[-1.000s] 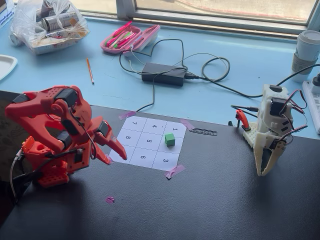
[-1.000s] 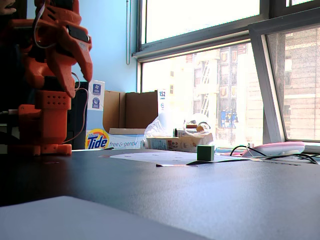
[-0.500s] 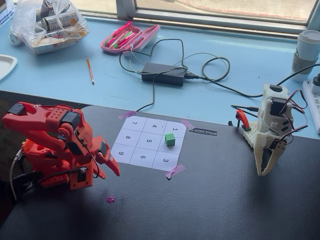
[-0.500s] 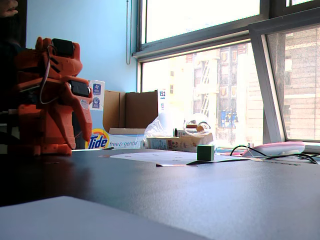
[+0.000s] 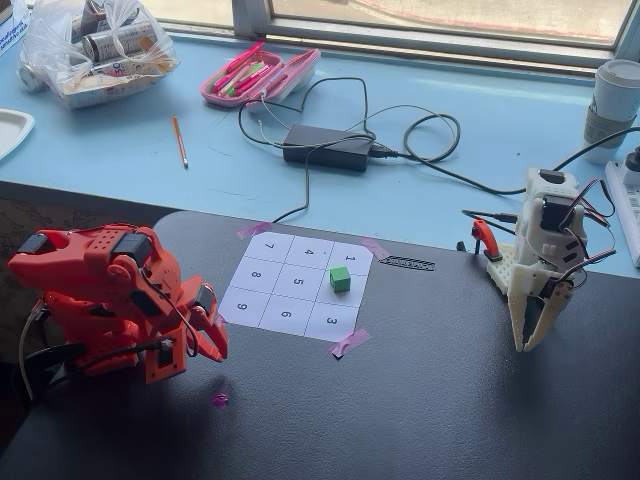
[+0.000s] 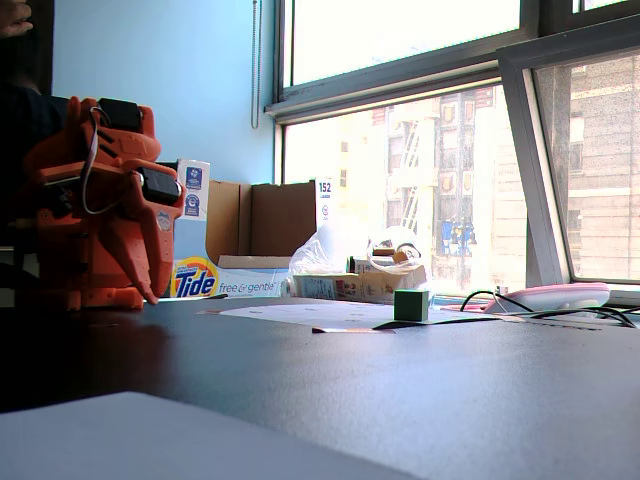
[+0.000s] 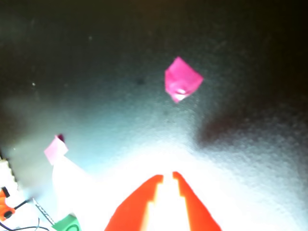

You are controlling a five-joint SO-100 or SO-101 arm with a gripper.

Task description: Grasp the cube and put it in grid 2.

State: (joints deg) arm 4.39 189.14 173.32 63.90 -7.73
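In a fixed view from above, the small green cube point(image 5: 340, 279) sits on the white paper grid sheet point(image 5: 297, 286), in the square marked 2, between squares 1 and 3. The sheet lies flat on the dark counter point(image 5: 400, 400), held by pink tape bits. The orange robot arm point(image 5: 105, 295) is folded up at the left of this view, well apart from the cube. Its claw point(image 5: 212, 345) points down near the counter, and holds nothing. A white robot arm point(image 5: 545, 260) stands at the right.

In a fixed view from low down, the cube point(image 6: 411, 305) rests on the sheet point(image 6: 310, 313), with the orange arm point(image 6: 95, 205) far to the left.

In the wrist view, the claw point(image 7: 168, 177) shows two orange tips almost pressed together, with only a thin gap and nothing between them. A pink tape scrap point(image 7: 182, 80) lies on the counter point(image 7: 250, 159) ahead. The cube point(image 7: 67, 224) peeks in at the bottom left.
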